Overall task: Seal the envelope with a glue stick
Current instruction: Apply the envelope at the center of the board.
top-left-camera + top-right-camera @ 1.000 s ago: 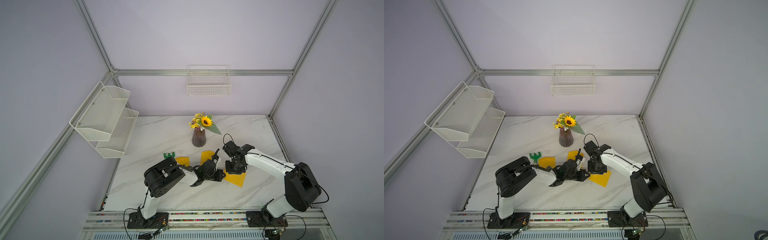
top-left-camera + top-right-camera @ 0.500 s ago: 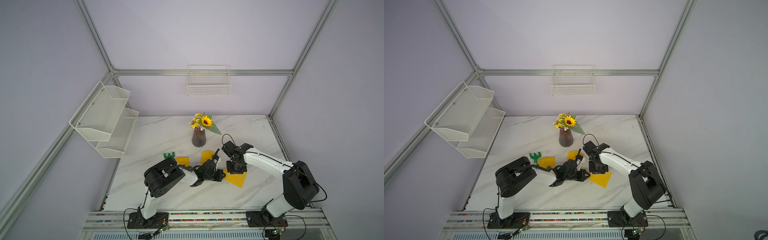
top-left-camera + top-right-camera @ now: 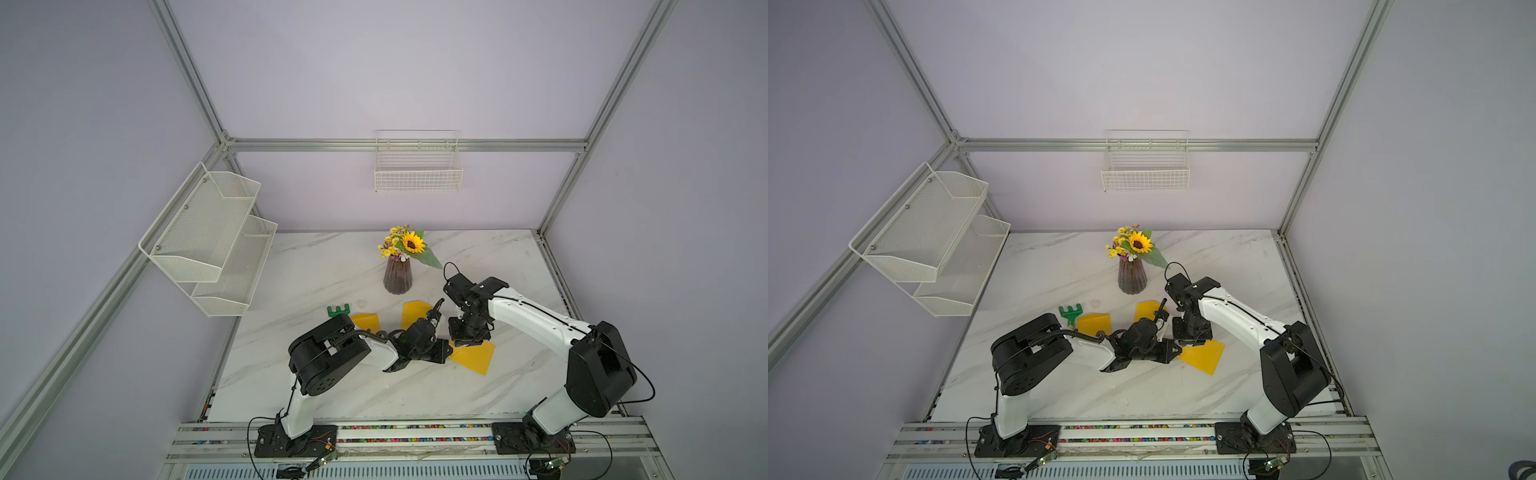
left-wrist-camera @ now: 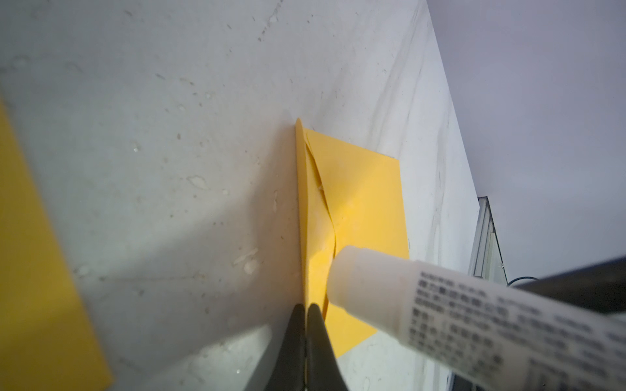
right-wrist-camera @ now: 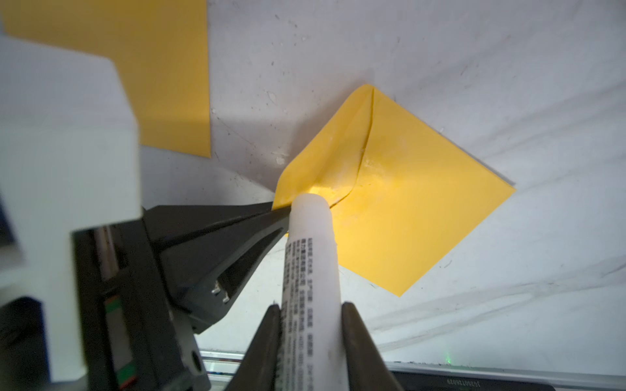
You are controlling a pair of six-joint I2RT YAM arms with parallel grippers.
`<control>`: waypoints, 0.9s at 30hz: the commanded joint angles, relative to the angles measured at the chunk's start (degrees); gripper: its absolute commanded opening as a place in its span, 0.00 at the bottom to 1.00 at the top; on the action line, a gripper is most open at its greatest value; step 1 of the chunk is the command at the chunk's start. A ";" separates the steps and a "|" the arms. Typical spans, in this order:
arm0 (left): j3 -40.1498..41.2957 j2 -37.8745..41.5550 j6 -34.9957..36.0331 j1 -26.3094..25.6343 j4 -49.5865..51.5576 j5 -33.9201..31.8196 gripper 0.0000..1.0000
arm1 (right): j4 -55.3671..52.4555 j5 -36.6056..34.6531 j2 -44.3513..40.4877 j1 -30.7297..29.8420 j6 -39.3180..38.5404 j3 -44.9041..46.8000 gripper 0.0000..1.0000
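The right tool (image 5: 310, 315) is clasping the glue stick (image 5: 311, 257), its tip just above the yellow envelope (image 5: 406, 210) by the lifted flap (image 5: 325, 159). The left tool (image 4: 306, 309) is pinching that flap's edge, clenched tight; the envelope is lying on the counter (image 5: 440, 67).

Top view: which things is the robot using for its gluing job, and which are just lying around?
In the job: glue stick, gripped in the right jaws; yellow envelope, its flap pinched by the left jaws.

Just lying about: two spare envelopes, green toy rake, flower vase, wire basket, wire shelf.
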State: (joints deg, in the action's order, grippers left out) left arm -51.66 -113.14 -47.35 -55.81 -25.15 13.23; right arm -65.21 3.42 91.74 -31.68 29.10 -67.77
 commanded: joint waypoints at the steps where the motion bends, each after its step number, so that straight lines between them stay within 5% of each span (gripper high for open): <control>1: 0.42 0.29 1.91 -0.62 7.06 -2.24 0.00 | -2.94 1.31 2.63 1.46 -2.53 -0.87 0.00; 18: 0.08 0.29 2.18 -0.88 7.46 -2.15 0.00 | -4.41 -10.36 9.63 5.05 -5.50 -2.92 0.00; 27: -0.37 -0.04 2.27 -0.81 7.74 -2.01 0.00 | -1.29 10.71 10.18 5.04 -10.96 -2.73 0.00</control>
State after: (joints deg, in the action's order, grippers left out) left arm -52.29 -112.99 -46.65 -56.29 -23.64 12.19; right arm -68.93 6.07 100.07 -26.37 20.64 -71.24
